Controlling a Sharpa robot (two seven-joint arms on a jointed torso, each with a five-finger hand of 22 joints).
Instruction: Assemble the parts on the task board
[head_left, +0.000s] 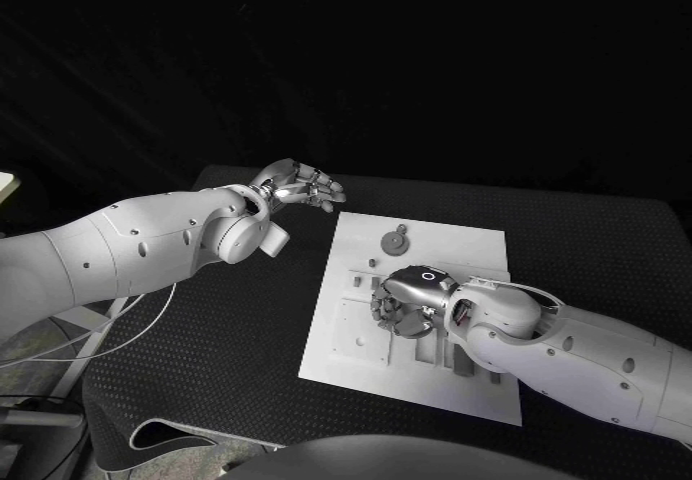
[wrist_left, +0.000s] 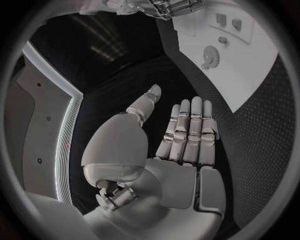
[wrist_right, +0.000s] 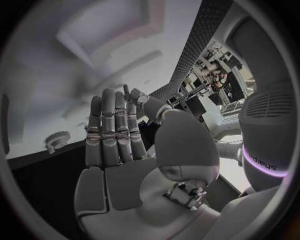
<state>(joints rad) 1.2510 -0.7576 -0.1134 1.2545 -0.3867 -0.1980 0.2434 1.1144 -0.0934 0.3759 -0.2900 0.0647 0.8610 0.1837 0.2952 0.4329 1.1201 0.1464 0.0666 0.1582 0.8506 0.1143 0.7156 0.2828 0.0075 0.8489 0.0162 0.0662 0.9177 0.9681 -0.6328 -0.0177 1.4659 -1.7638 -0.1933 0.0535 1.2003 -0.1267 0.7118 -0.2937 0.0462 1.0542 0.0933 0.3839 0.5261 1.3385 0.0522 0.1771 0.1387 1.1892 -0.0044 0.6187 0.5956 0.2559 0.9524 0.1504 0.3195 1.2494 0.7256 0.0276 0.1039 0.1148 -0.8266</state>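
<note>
The white task board lies in the middle of the black table. A round grey gear sits on its far end, also seen from both wrists as a gear and a gear. My right hand hangs over the board's middle with its fingers pointing down at the plate. In the right wrist view that hand has its fingers stretched out and its thumb close to their tips; whether a part is pinched there is hidden. My left hand floats off the board's far left corner, its fingers straight and its palm bare.
Small grey parts and a dark slot lie on the board close to my right forearm. Black mat runs to the left of the board. A cable hangs under my left arm.
</note>
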